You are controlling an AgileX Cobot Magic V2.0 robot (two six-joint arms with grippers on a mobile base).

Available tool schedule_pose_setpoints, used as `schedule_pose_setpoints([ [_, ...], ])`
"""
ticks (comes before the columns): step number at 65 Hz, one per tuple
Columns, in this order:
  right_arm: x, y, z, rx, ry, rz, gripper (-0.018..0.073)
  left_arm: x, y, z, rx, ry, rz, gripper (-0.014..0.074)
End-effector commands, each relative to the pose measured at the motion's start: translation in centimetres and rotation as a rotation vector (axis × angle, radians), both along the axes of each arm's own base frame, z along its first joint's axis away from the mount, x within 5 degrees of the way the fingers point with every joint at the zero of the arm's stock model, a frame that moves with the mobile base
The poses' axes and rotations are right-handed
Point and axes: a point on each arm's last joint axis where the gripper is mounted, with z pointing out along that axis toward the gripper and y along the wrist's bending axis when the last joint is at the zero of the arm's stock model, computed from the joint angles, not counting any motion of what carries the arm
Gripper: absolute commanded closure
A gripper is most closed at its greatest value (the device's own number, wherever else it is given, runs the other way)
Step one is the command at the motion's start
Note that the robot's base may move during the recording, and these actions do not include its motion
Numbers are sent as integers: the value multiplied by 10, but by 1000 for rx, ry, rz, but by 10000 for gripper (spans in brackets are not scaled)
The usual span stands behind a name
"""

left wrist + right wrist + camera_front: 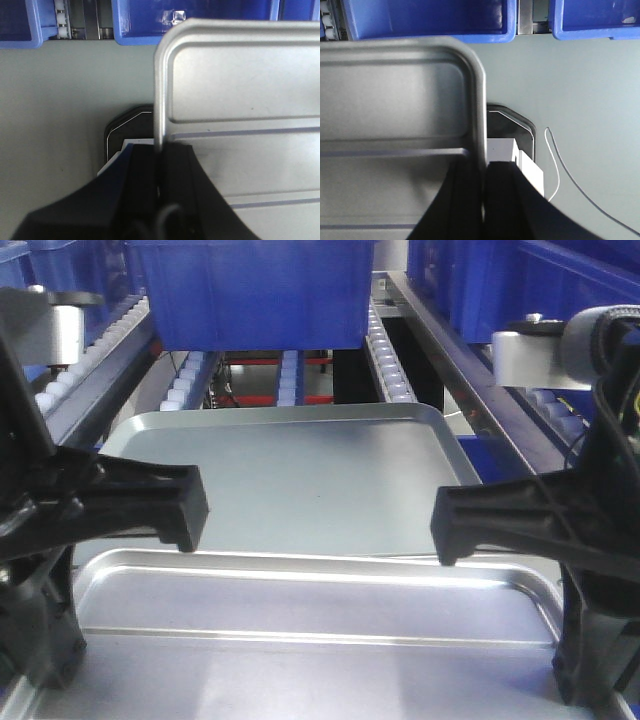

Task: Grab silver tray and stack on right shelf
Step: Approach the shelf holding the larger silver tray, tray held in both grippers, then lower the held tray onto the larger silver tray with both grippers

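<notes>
The silver tray [320, 660] is shiny, with raised ridges across its floor, and fills the near bottom of the front view. My left gripper [160, 150] is shut on its left rim [159, 100]. My right gripper [484, 167] is shut on its right rim [480, 110]. Both black fingers [170, 502] [470, 525] show above the tray, which is held level over a pale surface. The right shelf [388, 360], with white-roller rails and a big blue bin [255, 290], stands straight ahead.
A larger dull grey tray [300, 470] lies just beyond the silver one, under the blue bin. More blue bins [150, 20] [430, 17] line the far edge. A black and white block [512, 145] and a thin cable [570, 182] lie below. Red bars [255, 360] show behind.
</notes>
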Motion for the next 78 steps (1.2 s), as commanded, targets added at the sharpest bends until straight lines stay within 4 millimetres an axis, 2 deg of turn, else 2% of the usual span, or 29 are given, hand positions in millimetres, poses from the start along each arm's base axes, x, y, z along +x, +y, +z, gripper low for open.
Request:
schedule_pose_setpoints([
  [1, 5, 0, 13, 13, -65, 17, 490, -2, 2, 11, 2, -24, -23, 697],
  [37, 5, 0, 13, 14, -66, 17, 490, -2, 3, 11, 8, -30, -26, 697],
  [51, 10, 6, 19, 51, -120, 77, 490, 12, 10, 11, -11, -37, 27, 697],
  [64, 33, 21, 43, 88, -216, 147, 490, 34, 13, 15, -125, -68, -37, 697],
  [78, 78, 38, 52, 66, -257, 169, 490, 68, 26, 30, -151, -169, -44, 697],
])
